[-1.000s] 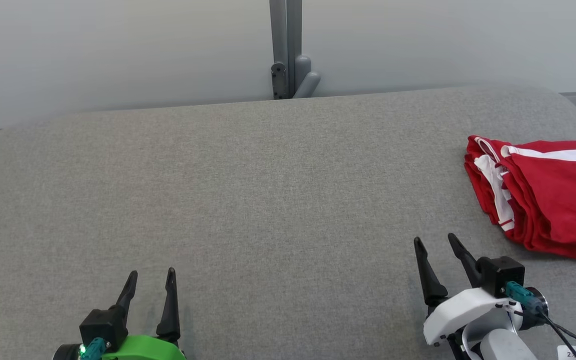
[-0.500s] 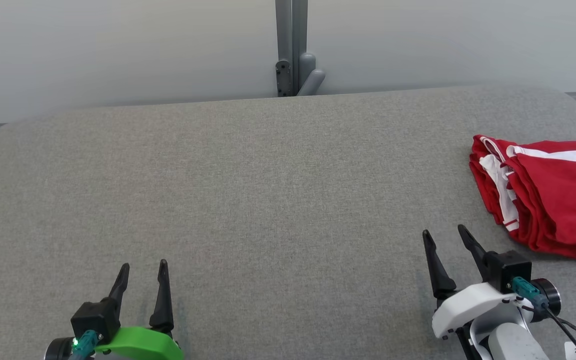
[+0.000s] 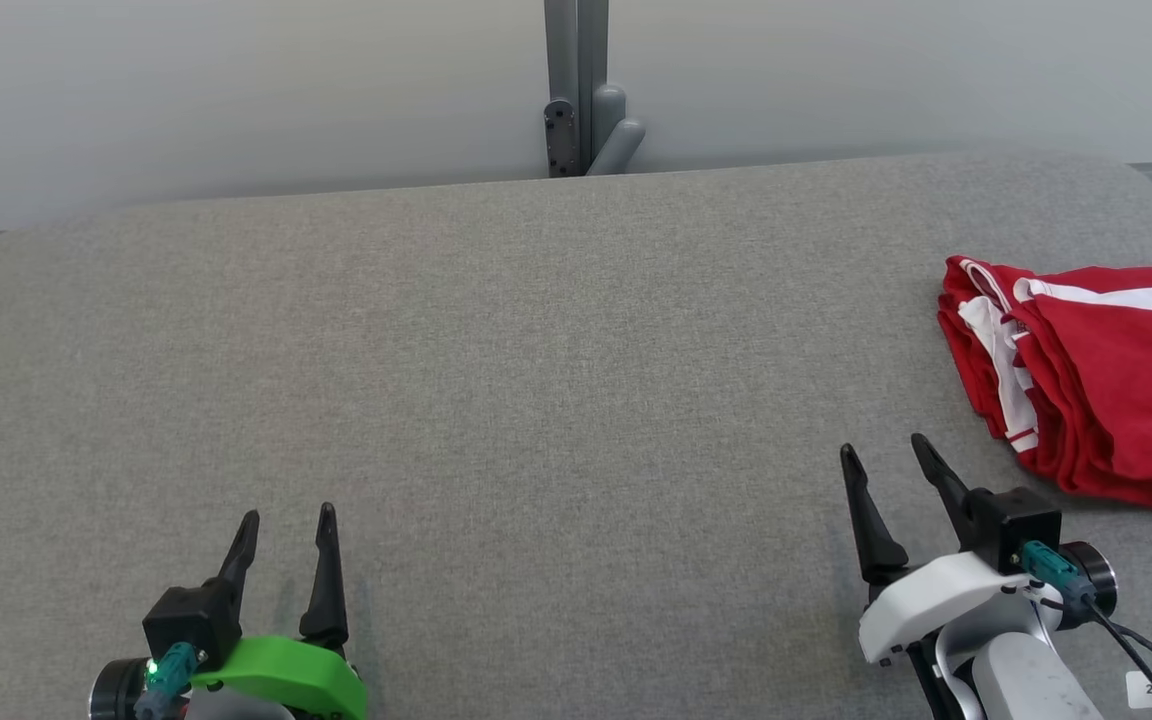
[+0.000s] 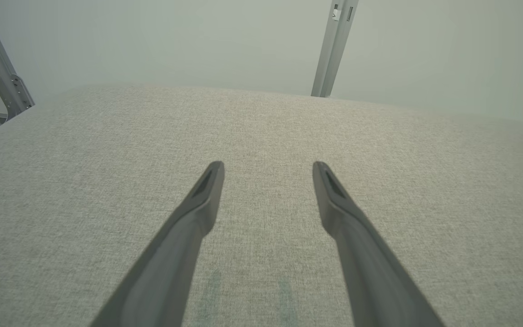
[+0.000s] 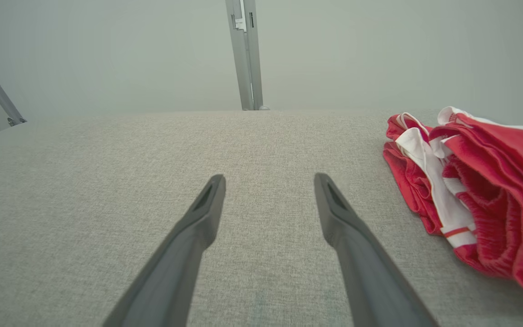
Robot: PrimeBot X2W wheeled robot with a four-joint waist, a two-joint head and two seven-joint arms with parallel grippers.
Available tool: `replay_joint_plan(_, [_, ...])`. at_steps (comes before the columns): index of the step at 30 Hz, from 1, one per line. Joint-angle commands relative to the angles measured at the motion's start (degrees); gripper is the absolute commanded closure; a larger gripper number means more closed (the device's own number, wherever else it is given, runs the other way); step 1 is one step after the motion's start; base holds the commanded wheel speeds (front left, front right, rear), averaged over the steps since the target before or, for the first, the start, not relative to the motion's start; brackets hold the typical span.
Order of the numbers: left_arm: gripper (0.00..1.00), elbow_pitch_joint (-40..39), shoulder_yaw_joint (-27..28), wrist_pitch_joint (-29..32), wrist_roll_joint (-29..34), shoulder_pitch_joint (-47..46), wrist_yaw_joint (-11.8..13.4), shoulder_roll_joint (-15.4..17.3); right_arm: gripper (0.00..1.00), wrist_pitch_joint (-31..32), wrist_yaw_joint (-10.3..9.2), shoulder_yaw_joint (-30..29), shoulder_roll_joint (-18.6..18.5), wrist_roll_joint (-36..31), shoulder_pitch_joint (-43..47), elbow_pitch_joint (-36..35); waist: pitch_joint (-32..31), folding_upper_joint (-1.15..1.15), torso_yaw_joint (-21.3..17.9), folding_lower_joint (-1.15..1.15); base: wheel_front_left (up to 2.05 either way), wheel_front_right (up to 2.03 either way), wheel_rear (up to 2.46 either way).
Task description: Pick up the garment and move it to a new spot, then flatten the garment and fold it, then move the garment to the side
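Garment (image 3: 1086,390) first: we see it lying folded in a loose stack of red layers with white stripes, at the far right of the grey fabric-covered table (image 3: 536,350), where the head view's right edge cuts it off. Our right gripper (image 3: 884,445) hovers just beside it, on the side nearer the table's middle and closer to us. Its two dark fingers are spread wide with nothing between them, and they do not touch the cloth. From the right wrist view the same gripper (image 5: 268,177) shows bare grey fabric in its gap, with the garment (image 5: 484,181) off to the right, its folded edges facing the fingers. Our left gripper (image 3: 288,512) sits low on the opposite side of the table, well apart from the garment, its fingers likewise wide and empty. The left wrist view confirms this (image 4: 267,164). A grey metal post (image 3: 576,90) stands behind the table's far edge against a pale wall.
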Motion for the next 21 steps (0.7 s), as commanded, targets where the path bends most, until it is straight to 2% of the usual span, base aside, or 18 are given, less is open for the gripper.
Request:
replay_joint_plan(1, [0.00,-0.01,0.03,0.01,-0.01,-0.18,0.11,0.23,0.00,-0.16,-0.09,0.29,-0.21,0.33,0.40,-0.03,-0.10,0.37,-0.14,0.00,0.00,0.00,0.00])
replay_joint_plan(14, [0.00,0.37,-0.11,0.01,-0.34,0.73,-0.04,0.23,0.00,-0.16,-0.09,1.02,-0.21,0.31,1.00,0.12,-0.33,0.37,-0.78,0.00,0.00,0.00,0.00])
replay_joint_plan(15, [0.00,0.44,-0.20,0.00,-0.01,0.20,0.00,0.00,0.00,0.00,0.00,1.10,0.00,0.35,0.58,0.06,-0.33,0.00,-0.79,0.00,0.00,0.00,0.00])
replay_joint_plan(21, [0.00,0.47,-0.08,0.00,0.02,0.26,-0.09,0.01,0.00,-0.01,-0.01,1.19,-0.01,0.35,0.60,0.09,-0.38,0.01,-0.76,0.00,0.00,0.00,0.00])
